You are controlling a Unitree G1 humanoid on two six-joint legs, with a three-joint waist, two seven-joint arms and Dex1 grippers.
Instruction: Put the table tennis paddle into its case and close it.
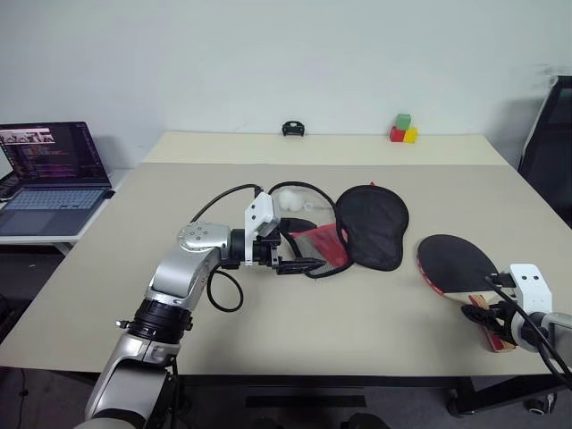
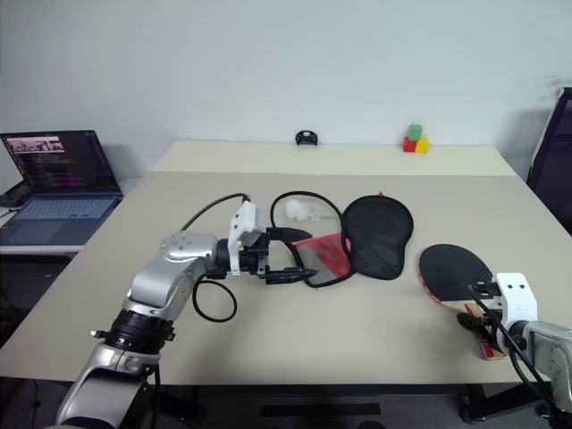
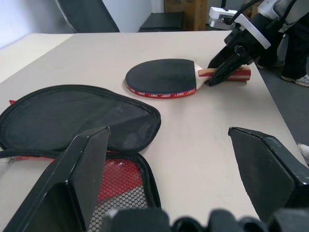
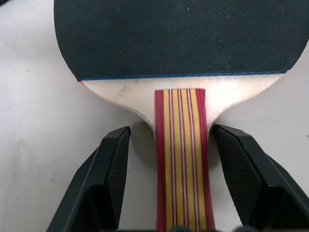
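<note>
One table tennis paddle (image 1: 456,263) lies flat on the beige table (image 1: 375,331) near the right front edge, its round, matte black rubber face up and a thin red band along the rim. Its short handle (image 4: 182,159), pale wood striped in red and yellow, points toward the robot. The right gripper (image 4: 174,179) straddles that handle, its two black wedge-shaped fingers standing on either side with a gap between each and the wood, so it is spread and gripping nothing.

Left of the paddle, apart from it, the case (image 1: 371,223) lies unzipped on the tabletop: a soft black fabric flap of paddle shape folded back, and beside it the lower half with a red panel and black mesh (image 3: 118,186) edged by a zipper. The left gripper (image 1: 299,264) hovers over this mesh half, its flat black fingers spread wide and empty.

Small white balls rest inside the open lower half of the case.
</note>
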